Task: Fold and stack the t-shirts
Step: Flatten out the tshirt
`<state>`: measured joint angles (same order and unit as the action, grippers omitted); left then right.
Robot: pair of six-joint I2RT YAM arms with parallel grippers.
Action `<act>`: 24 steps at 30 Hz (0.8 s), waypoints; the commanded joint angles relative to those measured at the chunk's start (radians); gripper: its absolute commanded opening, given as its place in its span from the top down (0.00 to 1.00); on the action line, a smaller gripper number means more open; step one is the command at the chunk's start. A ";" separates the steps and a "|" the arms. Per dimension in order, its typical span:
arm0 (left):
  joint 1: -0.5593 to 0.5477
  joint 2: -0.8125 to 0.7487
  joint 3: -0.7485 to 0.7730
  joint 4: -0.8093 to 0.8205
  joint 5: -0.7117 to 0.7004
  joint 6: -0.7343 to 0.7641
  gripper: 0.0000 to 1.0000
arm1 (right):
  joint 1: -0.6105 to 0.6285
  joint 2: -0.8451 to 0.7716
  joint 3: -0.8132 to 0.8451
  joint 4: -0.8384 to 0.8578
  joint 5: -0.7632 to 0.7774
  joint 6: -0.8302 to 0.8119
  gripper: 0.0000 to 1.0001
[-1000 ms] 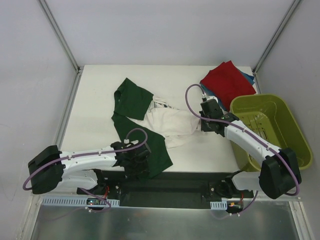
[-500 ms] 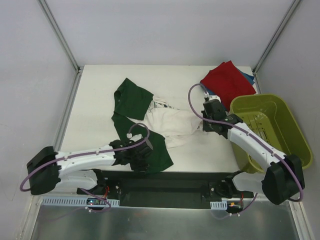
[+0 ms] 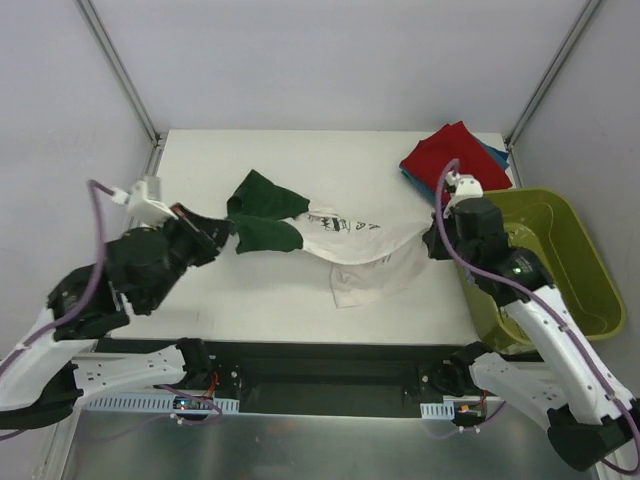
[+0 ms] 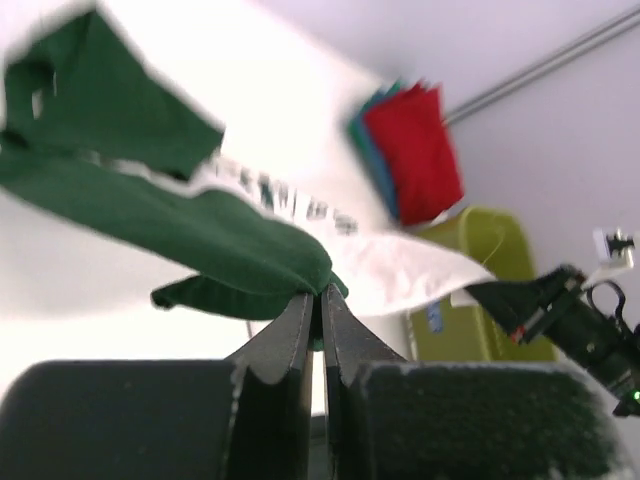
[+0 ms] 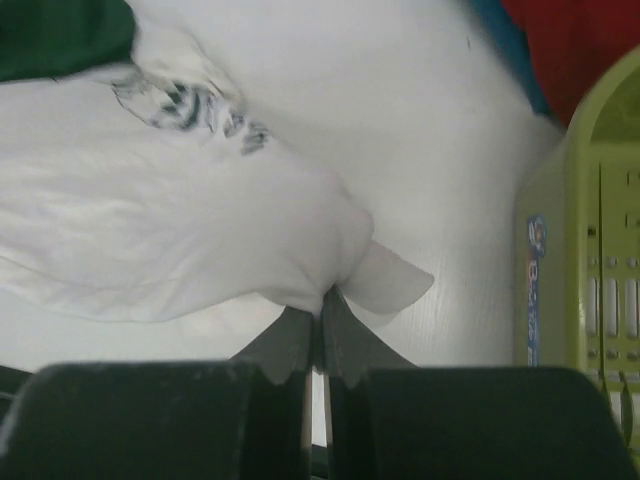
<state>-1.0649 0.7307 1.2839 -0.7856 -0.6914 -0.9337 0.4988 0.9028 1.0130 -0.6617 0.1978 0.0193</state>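
Note:
A cream-white t-shirt (image 3: 350, 238) with dark green sleeves and black lettering hangs stretched above the table between both arms. My left gripper (image 3: 228, 232) is shut on a green sleeve (image 4: 230, 245), pinched at the fingertips (image 4: 300, 310). On the other side my right gripper (image 3: 432, 238) is shut on the white cloth (image 5: 200, 235) at its edge. The shirt's lower part (image 3: 375, 285) sags onto the table. A folded red t-shirt (image 3: 455, 165) lies on a teal-blue one (image 3: 497, 155) at the back right corner.
An olive-green plastic basket (image 3: 560, 262) stands at the right edge of the white table (image 3: 200, 170), close beside my right arm. Metal frame posts (image 3: 120, 70) rise at the back corners. A black rail runs along the table's near edge.
The left gripper closed on the green sleeve at the near edge and rose up and left. The right arm lifted and moved right. The shirt went from lying crumpled to stretched between them.

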 commanded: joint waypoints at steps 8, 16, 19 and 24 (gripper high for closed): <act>0.006 0.076 0.765 0.080 0.222 0.492 1.00 | -0.003 -0.156 0.592 -0.174 -0.383 -0.133 0.97; 0.005 0.229 1.084 0.080 0.469 0.535 1.00 | -0.005 -0.156 0.877 -0.185 -0.630 -0.084 0.97; 0.006 0.260 1.095 0.089 0.429 0.579 1.00 | -0.003 -0.154 0.881 -0.173 -0.592 -0.076 0.97; 0.006 0.317 1.017 0.234 0.020 0.792 1.00 | -0.003 -0.075 0.843 -0.184 -0.358 -0.108 0.96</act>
<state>-1.0653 0.9531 2.3615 -0.7197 -0.3466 -0.3439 0.4992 0.7391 1.8782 -0.8513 -0.3325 -0.0723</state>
